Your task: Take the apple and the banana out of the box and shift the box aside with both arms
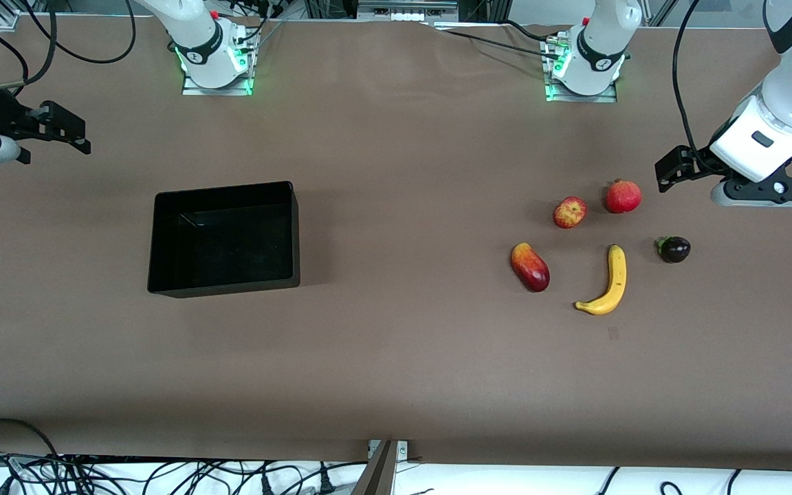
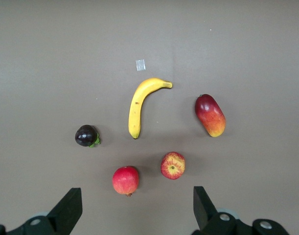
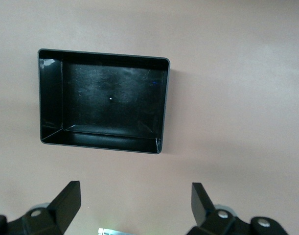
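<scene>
Banana [image 1: 609, 283] and apple [image 1: 570, 212] near wide-open left hand [image 1: 671, 172]; box [image 1: 224, 278] near wide-open right hand [image 1: 69, 134].

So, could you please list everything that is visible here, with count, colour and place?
box: one, glossy black, empty, toward the right arm's end of the table.
banana: one, yellow, toward the left arm's end, nearest to the front camera of the fruits.
apple: one, red mottled with yellow, farther than the banana.
pomegranate: one, red, beside the apple.
mango: one, red-orange, beside the banana.
dark fruit: one, purple-black with a green stem, beside the banana.
table: one, brown.
left gripper: one, black, jaws open, above the table near the pomegranate.
right gripper: one, black, jaws open, above the table's edge.
</scene>
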Available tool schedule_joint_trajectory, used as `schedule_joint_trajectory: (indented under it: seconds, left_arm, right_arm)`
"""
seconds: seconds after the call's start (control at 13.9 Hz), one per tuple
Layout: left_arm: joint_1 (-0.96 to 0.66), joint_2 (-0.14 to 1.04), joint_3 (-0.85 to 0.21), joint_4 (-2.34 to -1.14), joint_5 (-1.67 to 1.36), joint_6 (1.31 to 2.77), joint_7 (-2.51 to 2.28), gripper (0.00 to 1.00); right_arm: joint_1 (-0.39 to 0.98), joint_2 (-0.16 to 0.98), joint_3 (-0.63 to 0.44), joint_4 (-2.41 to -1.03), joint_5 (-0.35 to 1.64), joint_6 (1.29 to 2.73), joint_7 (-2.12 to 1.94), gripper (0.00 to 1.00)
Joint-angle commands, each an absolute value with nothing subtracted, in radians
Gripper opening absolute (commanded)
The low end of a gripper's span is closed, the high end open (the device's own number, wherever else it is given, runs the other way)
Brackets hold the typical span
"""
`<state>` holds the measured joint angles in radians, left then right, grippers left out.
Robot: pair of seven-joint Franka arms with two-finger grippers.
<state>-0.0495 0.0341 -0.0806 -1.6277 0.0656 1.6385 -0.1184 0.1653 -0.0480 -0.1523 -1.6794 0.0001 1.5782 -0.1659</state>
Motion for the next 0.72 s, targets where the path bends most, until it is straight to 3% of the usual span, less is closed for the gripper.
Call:
schedule_joint_trajectory:
  seconds: [0.0,0.65]
  left_arm:
    - [-0.041,0.038,-0.084,-1.615,0.066,1.638,-0.115,1.00]
    - [-0.041,0.044,-0.083,-1.612,0.067,1.640,-0.117,1.00]
  right_arm:
    - [0.022,-0.023,-0.002,-1.664,0.006,1.572,-0.150,1.00]
    - [0.017,-0.026,0.038,-1.660,0.008,1.560,-0.035,1.00]
